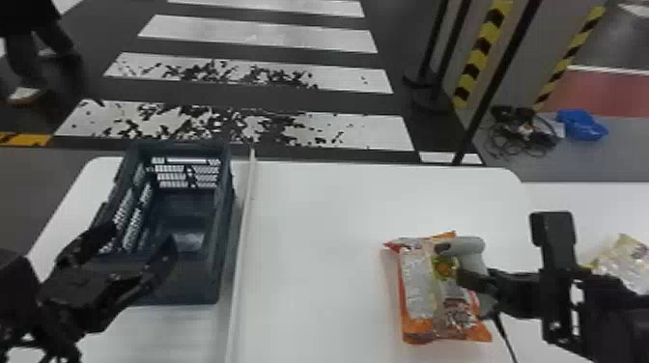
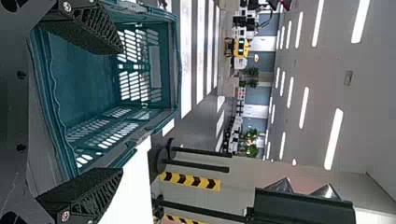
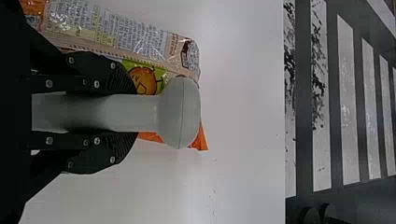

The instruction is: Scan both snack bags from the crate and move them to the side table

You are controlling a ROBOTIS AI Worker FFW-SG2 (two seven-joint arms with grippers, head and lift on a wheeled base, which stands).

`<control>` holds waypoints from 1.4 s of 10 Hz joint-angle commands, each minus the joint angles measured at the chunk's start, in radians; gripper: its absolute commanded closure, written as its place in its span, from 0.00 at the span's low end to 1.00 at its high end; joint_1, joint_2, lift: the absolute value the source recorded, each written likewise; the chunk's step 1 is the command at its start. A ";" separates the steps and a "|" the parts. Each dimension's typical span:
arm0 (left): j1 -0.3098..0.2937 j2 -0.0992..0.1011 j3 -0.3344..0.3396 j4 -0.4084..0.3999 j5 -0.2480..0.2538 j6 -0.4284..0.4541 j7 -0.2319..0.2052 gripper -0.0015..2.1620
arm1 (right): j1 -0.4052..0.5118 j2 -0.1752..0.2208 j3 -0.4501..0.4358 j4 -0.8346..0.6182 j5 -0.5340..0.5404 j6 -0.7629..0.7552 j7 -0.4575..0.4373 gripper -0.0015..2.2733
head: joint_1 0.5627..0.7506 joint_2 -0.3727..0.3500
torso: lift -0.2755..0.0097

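Snack bag, orange-edged [image 1: 419, 294]: it lies flat on the white surface [image 1: 314, 260], lower right of the head view, its silvery panel up, with a patch of green print beside it. The scanner [image 1: 461, 245] is just over it, its rounded head across part of the bag. The right pincer [image 1: 477, 284] holds the scanner by the handle, one finger on either side, and a dark cord [image 1: 505, 335] runs down toward the bottom of the frame.

A second, pale yellow bag [image 1: 623, 263] rests on the side table [image 1: 570, 202] at the right edge of the frame, partly behind the right arm [image 1: 555, 275].

In the left part of the frame the crate [image 1: 226, 241] sits on the white surface, with a long pale strip [image 1: 244, 231] running just beside it, between crate and orange bag. The left pincer [image 1: 140, 241] is at the crate's near end, fingers spread wide; the left wrist view shows them well apart, with the crate beyond.

Upper right of the frame, tangled cables [image 1: 524, 132] and a blue bundle [image 1: 582, 124] lie on the floor.
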 commanded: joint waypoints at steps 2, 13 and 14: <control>0.000 -0.001 0.000 0.000 0.000 0.000 0.000 0.05 | -0.001 0.000 -0.004 -0.004 -0.001 0.000 0.000 0.99 | 0.70 0.36 | 0.62; 0.002 -0.002 0.000 -0.002 0.000 0.000 0.000 0.05 | -0.061 -0.026 -0.139 0.323 -0.003 -0.381 -0.074 0.99 | 0.70 0.20 | 0.62; 0.005 -0.004 0.000 -0.003 0.000 0.000 0.000 0.05 | -0.076 -0.030 -0.144 0.367 -0.001 -0.405 -0.077 0.99 | 0.70 0.17 | 0.62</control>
